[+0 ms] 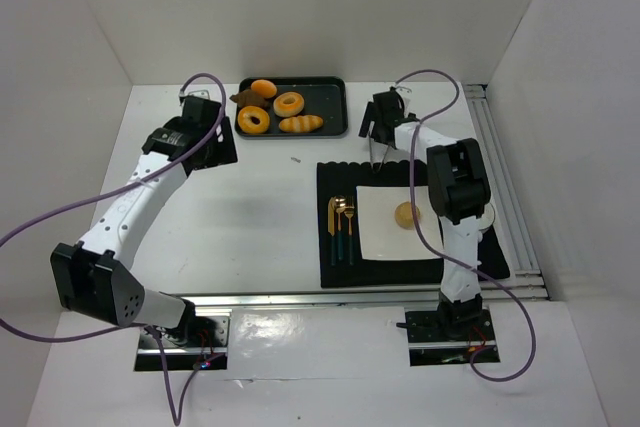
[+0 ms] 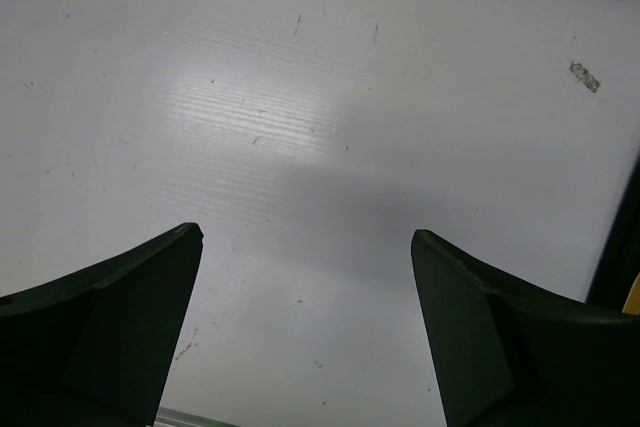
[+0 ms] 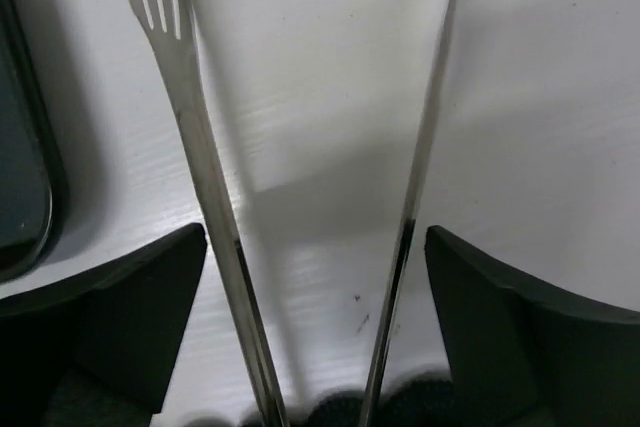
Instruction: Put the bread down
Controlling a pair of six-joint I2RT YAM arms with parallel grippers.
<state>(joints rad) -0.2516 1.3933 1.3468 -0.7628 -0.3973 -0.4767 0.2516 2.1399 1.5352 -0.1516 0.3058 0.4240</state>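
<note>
The left arm, at the frame's left, has white link shells and black joint housings; the right arm, at centre right, is built alike. A purple cable loops along each. The wrist views show matte black, wedge-shaped fingers.

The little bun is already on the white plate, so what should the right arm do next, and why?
Probably lift the right gripper straight up, clear of the tongs. The bread sits on the plate, and the jaws stand wide on either side of the tongs, apparently not squeezing them, so the tool seems ready to be left where it is.
</note>
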